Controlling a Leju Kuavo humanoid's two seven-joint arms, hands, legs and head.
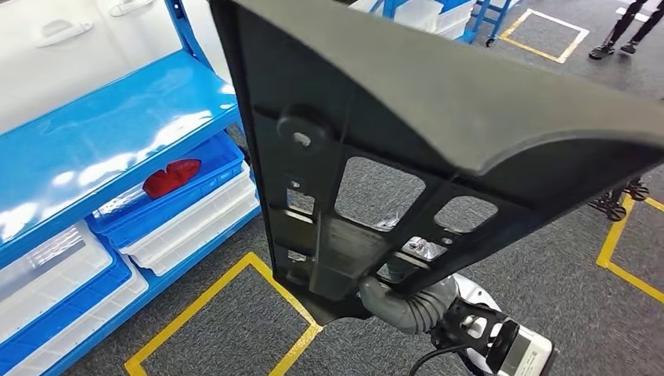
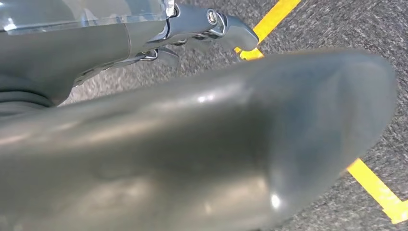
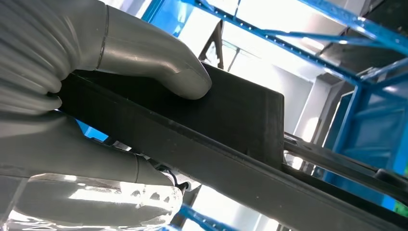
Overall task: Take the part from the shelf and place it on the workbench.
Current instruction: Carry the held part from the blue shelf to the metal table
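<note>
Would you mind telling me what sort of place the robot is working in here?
Most likely a factory or parts warehouse floor: blue shelving holding plastic bins, one with a red lamp-like part, yellow floor markings on grey carpet, and a large black moulded part gripped by the right hand.

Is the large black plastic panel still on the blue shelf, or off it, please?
Off it: the large black plastic panel is held up over the floor, beside the blue shelf, gripped by the right hand.

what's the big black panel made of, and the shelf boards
Black panel: likely moulded plastic, matte to satin; moulded ribs, cut-outs and soft highlights suggest so. Shelf boards: probably painted metal, glossy blue, with bright reflections; the paint leaves it open.
</note>
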